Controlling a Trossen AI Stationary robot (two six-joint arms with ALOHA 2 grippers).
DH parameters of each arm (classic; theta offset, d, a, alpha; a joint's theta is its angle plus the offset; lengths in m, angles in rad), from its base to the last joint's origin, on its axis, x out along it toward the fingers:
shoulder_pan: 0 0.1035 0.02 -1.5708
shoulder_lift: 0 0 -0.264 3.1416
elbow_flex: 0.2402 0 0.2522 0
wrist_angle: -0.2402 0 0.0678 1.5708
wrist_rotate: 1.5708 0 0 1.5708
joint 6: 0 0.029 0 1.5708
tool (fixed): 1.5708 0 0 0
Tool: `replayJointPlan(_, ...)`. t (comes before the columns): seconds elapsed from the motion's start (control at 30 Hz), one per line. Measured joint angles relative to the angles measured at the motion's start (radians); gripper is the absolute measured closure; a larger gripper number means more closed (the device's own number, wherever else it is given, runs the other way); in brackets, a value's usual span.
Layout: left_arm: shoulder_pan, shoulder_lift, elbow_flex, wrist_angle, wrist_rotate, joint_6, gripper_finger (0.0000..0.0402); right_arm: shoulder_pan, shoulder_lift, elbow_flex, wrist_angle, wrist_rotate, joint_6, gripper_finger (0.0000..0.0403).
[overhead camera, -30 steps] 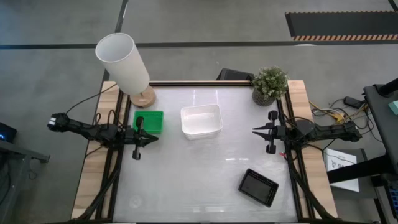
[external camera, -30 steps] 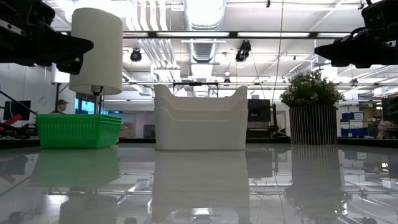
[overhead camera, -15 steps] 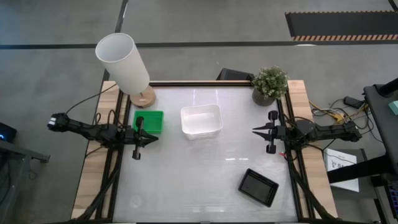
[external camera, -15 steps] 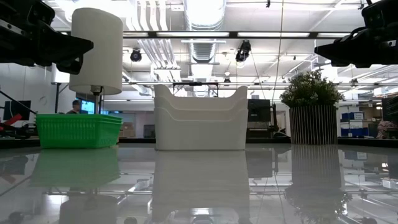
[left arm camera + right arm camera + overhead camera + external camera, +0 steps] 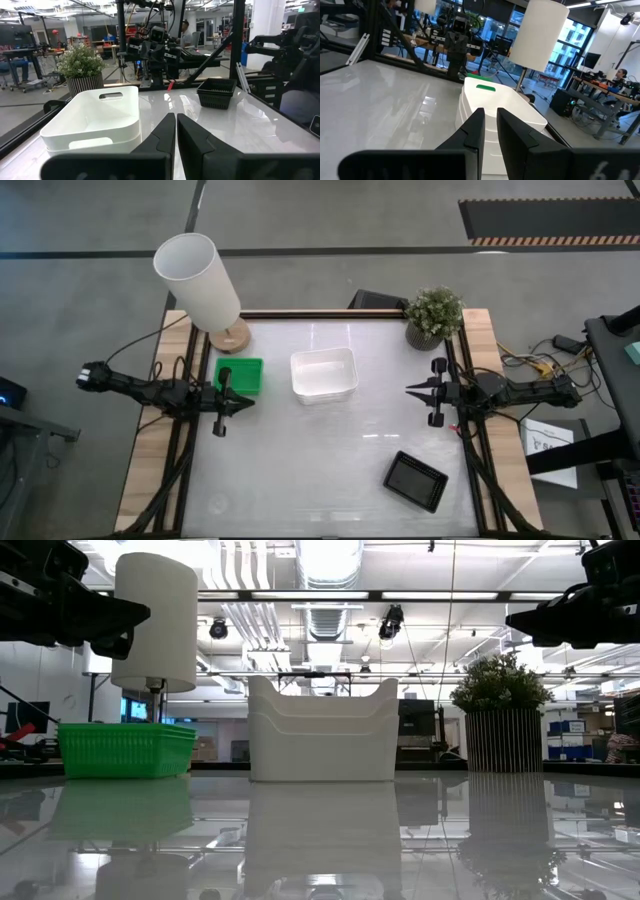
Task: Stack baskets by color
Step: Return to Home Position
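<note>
A stack of white baskets (image 5: 323, 374) (image 5: 322, 730) (image 5: 95, 120) stands on its base at the table's far middle. To its left sits a green basket (image 5: 238, 375) (image 5: 126, 749). A black basket (image 5: 415, 480) (image 5: 216, 92) rests near the right front corner. My left gripper (image 5: 250, 402) (image 5: 175, 122) hovers level at the left side, just in front of the green basket, shut and empty. My right gripper (image 5: 408, 390) (image 5: 490, 117) hovers level at the right side, pointing at the white stack, its fingers nearly together with nothing between them.
A tall white lampshade (image 5: 198, 280) on a wooden foot stands at the far left corner, behind the green basket. A potted plant (image 5: 433, 315) stands at the far right corner. The glossy table top (image 5: 320, 450) lies between the arms.
</note>
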Motion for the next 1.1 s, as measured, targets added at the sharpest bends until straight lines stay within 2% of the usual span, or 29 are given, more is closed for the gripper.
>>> replayJointPlan(1.1, 0.000, 0.000, 0.000, 0.000, 0.000, 0.000, 0.0402, 0.000, 0.000, 0.001, 0.000, 0.000, 0.000, 0.0360)
